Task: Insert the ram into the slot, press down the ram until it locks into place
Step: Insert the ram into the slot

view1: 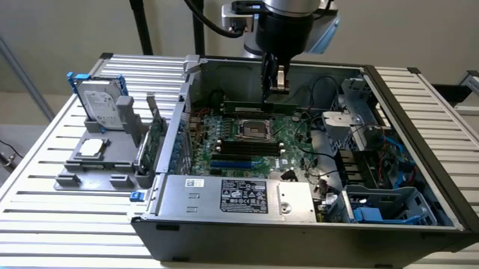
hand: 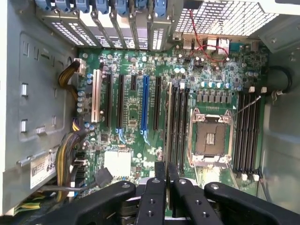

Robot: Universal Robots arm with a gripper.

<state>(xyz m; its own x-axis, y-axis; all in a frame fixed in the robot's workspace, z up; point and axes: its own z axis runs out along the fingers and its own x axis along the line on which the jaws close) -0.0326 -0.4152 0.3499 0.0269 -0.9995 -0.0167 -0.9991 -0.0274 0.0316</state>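
Right now my end effector [view1: 275, 96] hangs inside the open computer case [view1: 419, 185], which lies on its side on the slatted table [view1: 45, 218]. Its fingers [hand: 154, 197] are pressed together on the ram [view1: 247, 106], pinching the stick's upper edge a little off centre, toward the exterior view's right end. The ram lies level and lengthwise along the case's back wall, held above the motherboard [view1: 295, 154] rather than seated in it.

From the wrist, my fingertips sit close together with only a thin sliver between them. They line up just beside the black memory slots [hand: 177, 122], a group of long parallel strips between the CPU socket [hand: 209, 138] and the expansion slots. Among those expansion slots is a blue slot [hand: 144, 103]. A second group of black strips [hand: 248, 131] runs along the other side of the socket. I cannot tell which single strip the stick is over.

A power supply [view1: 239, 196] with a dark label fills the near edge of the case. Beside the case, toward the exterior view's left edge of the table, a grey fixture [view1: 93, 165] carries a hard drive [view1: 100, 106] in a blue frame and a pale square chip [view1: 91, 147].
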